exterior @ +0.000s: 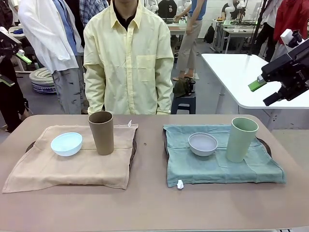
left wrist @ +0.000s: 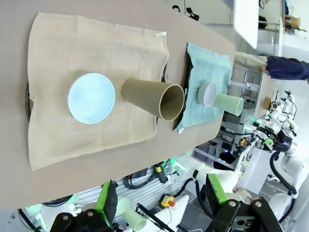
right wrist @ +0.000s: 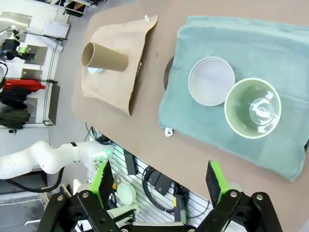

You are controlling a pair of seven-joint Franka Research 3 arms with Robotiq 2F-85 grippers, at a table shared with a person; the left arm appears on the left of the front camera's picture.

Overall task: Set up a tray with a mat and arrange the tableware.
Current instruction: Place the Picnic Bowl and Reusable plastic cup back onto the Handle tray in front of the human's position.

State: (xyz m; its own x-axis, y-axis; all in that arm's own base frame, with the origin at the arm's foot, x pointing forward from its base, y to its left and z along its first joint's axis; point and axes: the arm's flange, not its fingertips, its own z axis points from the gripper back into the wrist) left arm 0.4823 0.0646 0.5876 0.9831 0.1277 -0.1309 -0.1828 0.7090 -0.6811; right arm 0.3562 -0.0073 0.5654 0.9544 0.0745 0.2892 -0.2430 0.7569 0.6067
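- While standing on the bench [exterior: 154,203], two sets side by side: tan mat [exterior: 72,162] toward the robot's left, teal mat [exterior: 219,157] toward its right, each draped over a dark tray [exterior: 263,143] whose rim peeks out at the edges.
- On the tan mat: light blue bowl [exterior: 66,143] just beside the upright tan-brown cup [exterior: 101,132], bowl on the outer side, cup nearer the middle of the bench.
- On the teal mat: pale grey-white bowl [exterior: 203,143] near the upright pale green cup [exterior: 241,139], cup toward the mat's outer right part; in the right wrist view almost touching, rim to rim.
- Behind the far edge of the bench: a person in a pale yellow shirt [exterior: 128,58], standing, arms down.
- Left claw [left wrist: 159,198]: raised well above the bench, fingers spread wide, nothing between the green pads [left wrist: 107,193]; tan mat, blue bowl and tan-brown cup far below.
- Right claw [right wrist: 159,186]: likewise high over the teal mat, spread wide, holding nothing; seen in the front view at the right edge, lifted off to the side of the bench.
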